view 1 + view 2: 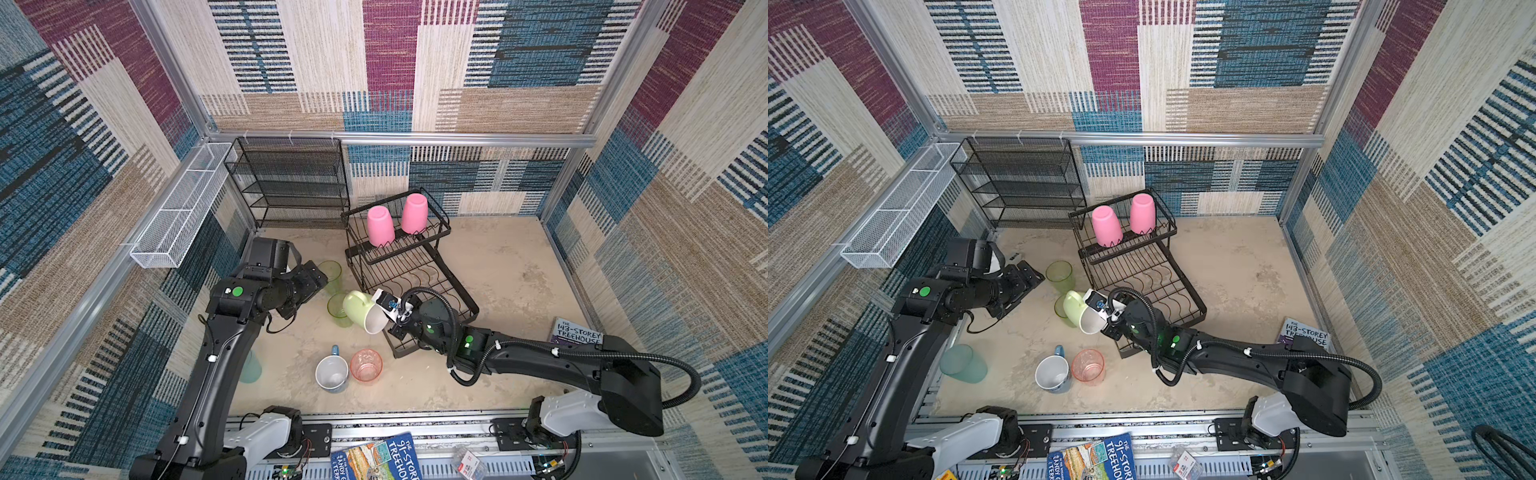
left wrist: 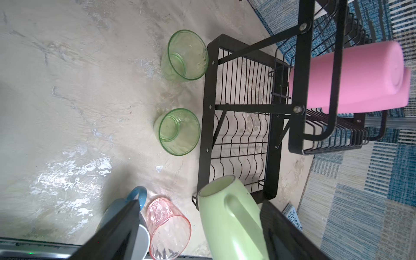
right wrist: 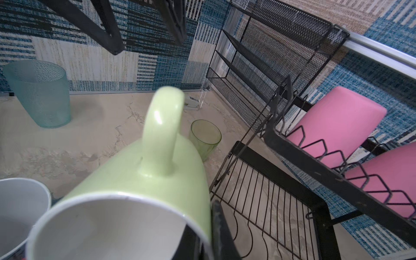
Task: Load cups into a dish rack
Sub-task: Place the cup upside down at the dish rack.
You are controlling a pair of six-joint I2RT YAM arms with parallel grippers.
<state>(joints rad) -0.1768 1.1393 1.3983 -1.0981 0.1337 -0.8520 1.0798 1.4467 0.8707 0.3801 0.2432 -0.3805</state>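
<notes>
My right gripper [image 1: 388, 309] is shut on the rim of the pale-green mug [image 1: 360, 311], which hangs tilted by the front left corner of the black wire dish rack [image 1: 446, 272]; one finger [image 3: 219, 225] lies outside the rim. My left gripper [image 1: 309, 282] stands open just left of the mug, holding nothing. Two pink tumblers [image 1: 380, 226] stand upside down in the rack's upper basket. On the table stand two clear-green cups [image 1: 331, 272], a blue mug [image 1: 331, 373], a clear-pink cup [image 1: 366, 365] and a teal tumbler [image 1: 963, 363].
A black mesh shelf unit [image 1: 291, 183] stands against the back wall and a white mesh basket [image 1: 178, 208] hangs on the left wall. A book [image 1: 575, 332] leans at the right wall, and another book [image 1: 378, 457] lies on the front rail.
</notes>
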